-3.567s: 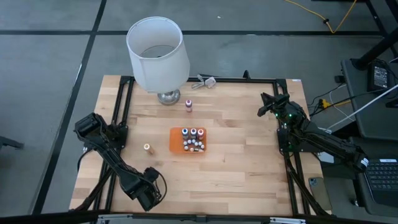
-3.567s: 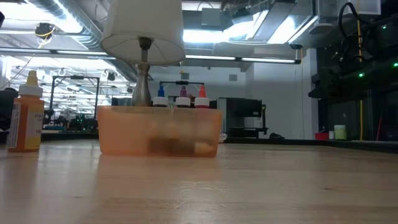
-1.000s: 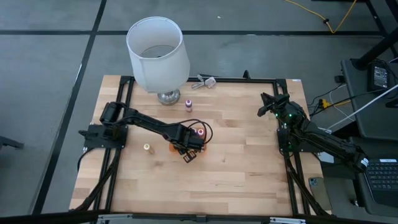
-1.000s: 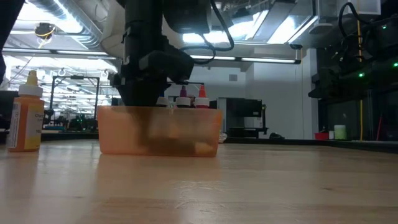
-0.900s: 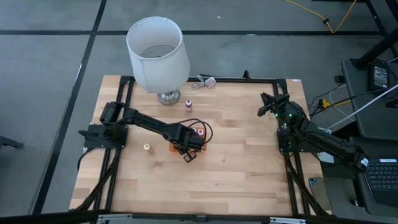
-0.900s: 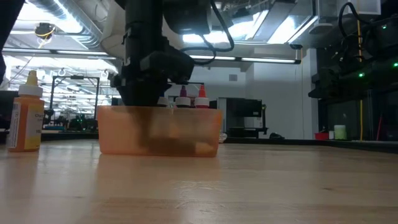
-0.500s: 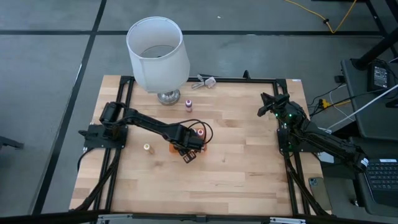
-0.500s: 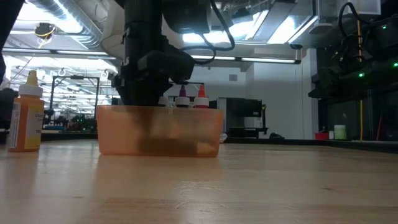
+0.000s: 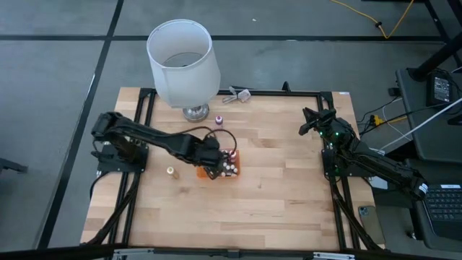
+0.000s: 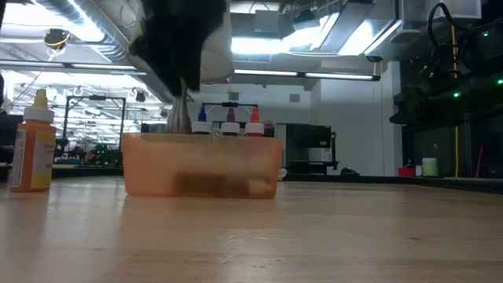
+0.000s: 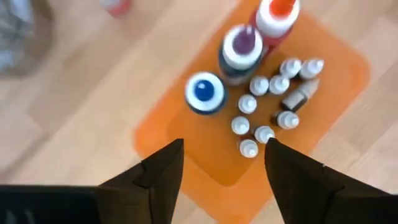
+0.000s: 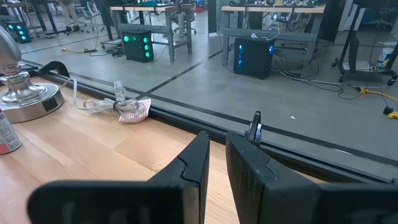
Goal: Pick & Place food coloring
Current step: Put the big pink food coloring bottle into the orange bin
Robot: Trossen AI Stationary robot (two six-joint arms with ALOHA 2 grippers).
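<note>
Dark left tool [image 11: 224,152] parted, empty, above tray [image 11: 336,74]

White-shaded lamp [image 9: 182,63] at table [image 9: 281,195] far edge; orange tray [image 10: 203,163] mid-table; crumpled wrapper [image 12: 127,107] nearby.

Occluded, cropped and blurred regions

In the high view, the dark left arm covers the left part of the flat orange rectangular tray [image 9: 232,172], and the tiny white-capped food coloring bottles [image 9: 229,165] are too small to count. In the low view, the left gripper [image 10: 179,43] is a dark motion blur cut off by the top edge; the translucent tray wall [image 10: 202,165] reduces the bottles behind it to dim smudges. In the left wrist view, a red object [image 11: 116,6] is blurred and cut off at the top edge. The white lamp shade [image 10: 216,47] is mostly hidden behind the blur.
</note>
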